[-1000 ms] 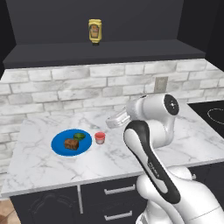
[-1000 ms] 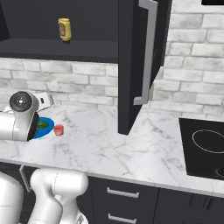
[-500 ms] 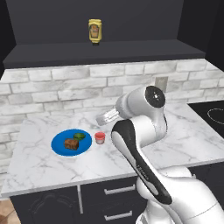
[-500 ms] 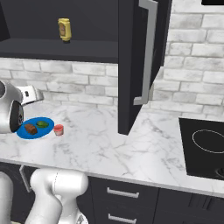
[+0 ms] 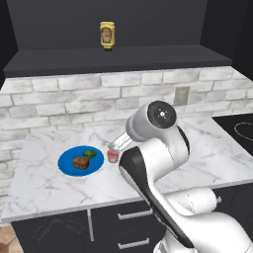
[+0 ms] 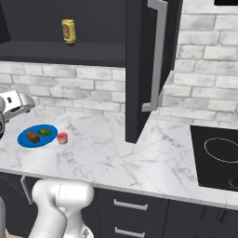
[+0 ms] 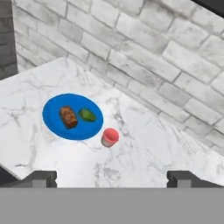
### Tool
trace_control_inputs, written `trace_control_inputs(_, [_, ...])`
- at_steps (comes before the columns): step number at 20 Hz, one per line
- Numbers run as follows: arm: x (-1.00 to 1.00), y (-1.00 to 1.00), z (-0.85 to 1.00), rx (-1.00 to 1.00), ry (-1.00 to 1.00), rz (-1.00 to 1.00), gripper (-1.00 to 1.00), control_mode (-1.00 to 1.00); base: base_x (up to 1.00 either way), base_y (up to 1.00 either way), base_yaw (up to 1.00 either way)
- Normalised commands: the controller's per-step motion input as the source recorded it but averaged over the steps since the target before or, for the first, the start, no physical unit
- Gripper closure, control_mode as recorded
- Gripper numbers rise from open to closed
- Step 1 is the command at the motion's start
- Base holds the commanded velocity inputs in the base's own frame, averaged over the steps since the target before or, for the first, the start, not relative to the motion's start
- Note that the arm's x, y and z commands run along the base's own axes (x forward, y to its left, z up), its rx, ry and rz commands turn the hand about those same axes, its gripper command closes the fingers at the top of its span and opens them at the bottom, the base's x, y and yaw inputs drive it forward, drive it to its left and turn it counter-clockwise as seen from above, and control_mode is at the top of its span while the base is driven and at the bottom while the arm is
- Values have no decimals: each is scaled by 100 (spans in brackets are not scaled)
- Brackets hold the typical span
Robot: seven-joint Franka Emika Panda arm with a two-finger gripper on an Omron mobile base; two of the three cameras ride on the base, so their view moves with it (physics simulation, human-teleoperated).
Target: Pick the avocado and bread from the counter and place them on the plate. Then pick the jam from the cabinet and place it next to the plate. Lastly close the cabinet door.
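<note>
The blue plate (image 5: 69,165) lies on the white marble counter (image 5: 49,190) with the brown bread (image 5: 81,162) and the green avocado (image 5: 90,153) on it. The red jam (image 5: 112,156) jar stands upright on the counter just right of the plate, a small gap between them. My gripper (image 7: 112,178) hangs above and back from the jam (image 7: 110,137), open with nothing between its tips; the plate (image 7: 54,127) is ahead of it to the left. The black cabinet door (image 6: 139,69) stands open, its bar handle (image 6: 156,56) facing out.
A yellow bottle (image 5: 107,34) stands on the cabinet shelf (image 5: 148,57). A black cooktop (image 6: 218,155) lies at the counter's right end. A wall outlet (image 5: 182,95) sits in the brick backsplash. Bare marble stretches between the jam and the cooktop.
The arm has swung left and drawn the hand up and back from the jam. The jam, plate, bread and avocado have stayed put. The door is still open.
</note>
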Motion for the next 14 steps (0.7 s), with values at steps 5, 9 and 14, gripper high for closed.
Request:
trace_control_inputs(5, [-41,0,0,-14,0,0,-100,-100,0,0,0])
trace_control_inputs(9, [-46,0,0,-16,0,0,-100,-100,0,0,0])
trace_control_inputs(14, [-44,0,0,-19,-2,0,-100,-100,0,0,0])
